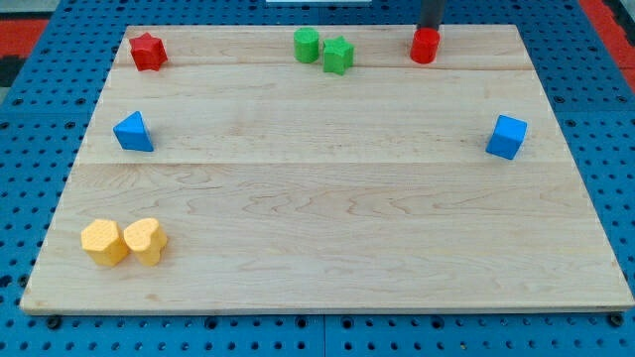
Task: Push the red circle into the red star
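Nearest you, two yellow blocks [123, 242] sit at 7 o'clock. Your tip [430, 28], holding nothing, touches the red circle [425, 46] at 1 o'clock; the red star [148, 52] waits at 11, well apart. Pushing remains undone.

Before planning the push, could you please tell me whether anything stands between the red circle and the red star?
Yes: the green cylinder block and green star block sit along the top edge, between the red circle block and the red star block.
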Robot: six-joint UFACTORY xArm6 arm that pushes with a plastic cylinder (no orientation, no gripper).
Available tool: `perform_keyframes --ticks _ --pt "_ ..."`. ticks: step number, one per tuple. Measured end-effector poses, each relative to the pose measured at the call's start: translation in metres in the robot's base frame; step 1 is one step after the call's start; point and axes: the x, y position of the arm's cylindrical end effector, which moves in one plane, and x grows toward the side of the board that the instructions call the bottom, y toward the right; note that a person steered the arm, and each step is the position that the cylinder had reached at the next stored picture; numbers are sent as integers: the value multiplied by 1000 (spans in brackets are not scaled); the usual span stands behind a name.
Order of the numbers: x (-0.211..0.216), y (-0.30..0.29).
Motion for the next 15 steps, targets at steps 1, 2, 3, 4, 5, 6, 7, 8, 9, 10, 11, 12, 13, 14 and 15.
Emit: perform_keyframes --ticks 1,2,3,4,5,6,7,8,9,10,11,12,13,14,15 --pt "60 -3" --pt "58 19" --pt "80 81" --pt "105 18" --pt "129 -81" --pt "132 -163" --pt "113 -154" --pt "93 -139" --pt "105 -206" --pt "116 -285" --pt "91 -301" --pt "87 -331" --pt "79 -241" --pt "84 -97" --pt "115 11"
